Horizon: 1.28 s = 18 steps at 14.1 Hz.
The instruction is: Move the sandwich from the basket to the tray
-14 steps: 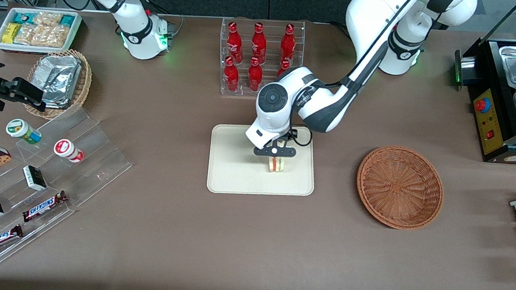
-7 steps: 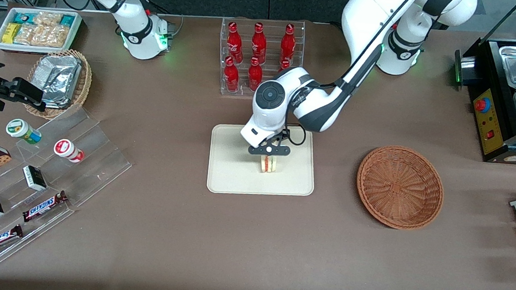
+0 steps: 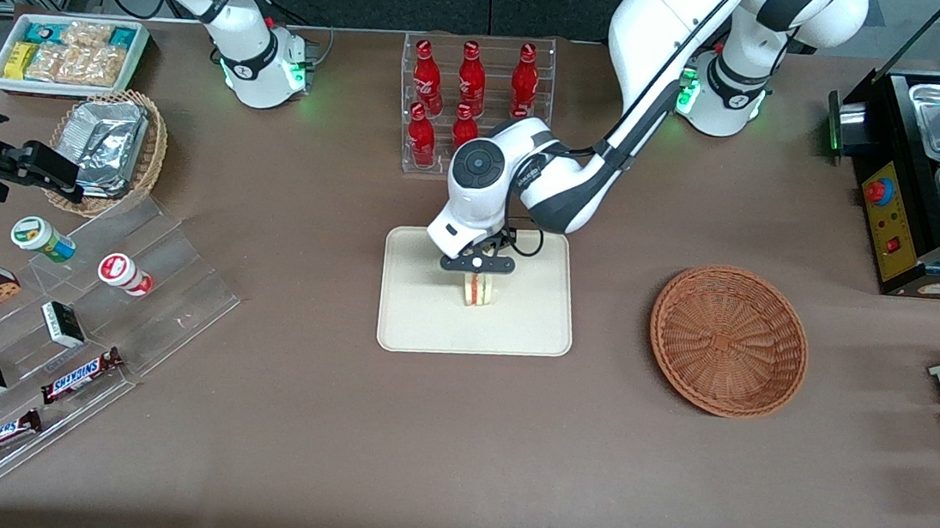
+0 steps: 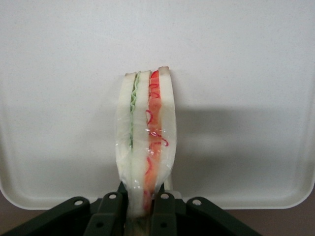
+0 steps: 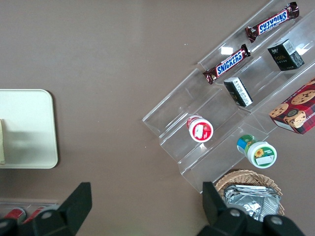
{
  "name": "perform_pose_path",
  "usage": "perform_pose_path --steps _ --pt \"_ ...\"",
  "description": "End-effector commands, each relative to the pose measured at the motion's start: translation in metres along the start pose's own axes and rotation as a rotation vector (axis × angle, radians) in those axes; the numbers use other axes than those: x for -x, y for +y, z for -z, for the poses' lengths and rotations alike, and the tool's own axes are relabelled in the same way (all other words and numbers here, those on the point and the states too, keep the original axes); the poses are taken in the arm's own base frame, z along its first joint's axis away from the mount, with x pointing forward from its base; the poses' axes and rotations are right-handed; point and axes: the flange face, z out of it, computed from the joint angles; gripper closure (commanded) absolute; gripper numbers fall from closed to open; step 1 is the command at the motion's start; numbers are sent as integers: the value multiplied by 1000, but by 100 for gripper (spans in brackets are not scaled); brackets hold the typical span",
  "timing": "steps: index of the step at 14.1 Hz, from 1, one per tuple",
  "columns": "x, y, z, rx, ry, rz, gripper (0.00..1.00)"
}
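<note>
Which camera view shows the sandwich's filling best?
The left wrist view: the sandwich, pinched by the gripper, shows its layers over the tray. The front view shows it small; the right wrist view, only an edge.

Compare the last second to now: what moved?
The gripper, shut on the sandwich, slid over the tray toward the parked arm's end and a little farther from the front camera, carrying the sandwich along. No release yet. The basket stayed put and holds nothing.

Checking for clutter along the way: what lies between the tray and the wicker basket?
Only bare table, front view: tray, basket. Gripper holds the sandwich over the tray.
</note>
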Motion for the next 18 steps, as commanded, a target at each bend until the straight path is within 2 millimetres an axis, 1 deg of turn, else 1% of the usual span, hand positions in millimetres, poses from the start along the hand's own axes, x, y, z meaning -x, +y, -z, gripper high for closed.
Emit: perform_pose_path --steps 1,3,4,6,8,9,10,11,13,14,15,16,18 --pt "-1 4 0 0 9 7 1" --pt "-4 0 7 -7 9 14 1" --pt "-7 -3 17 -12 6 22 0" --pt "-13 -13 46 -25 -3 44 0" --pt "-28 -41 88 -38 -3 86 0" --pt "-42 -62 105 -47 -4 122 0" --pt "-52 -83 129 -49 3 146 0" --pt "-57 -98 146 -56 1 161 0" --pt "-72 -137 181 -62 3 225 0" --pt "-78 -154 196 -54 17 250 0" --pt "-90 -182 214 -50 25 294 0" --pt "-95 -208 232 -58 18 292 0" --pt "-98 -261 263 -71 -16 212 0"
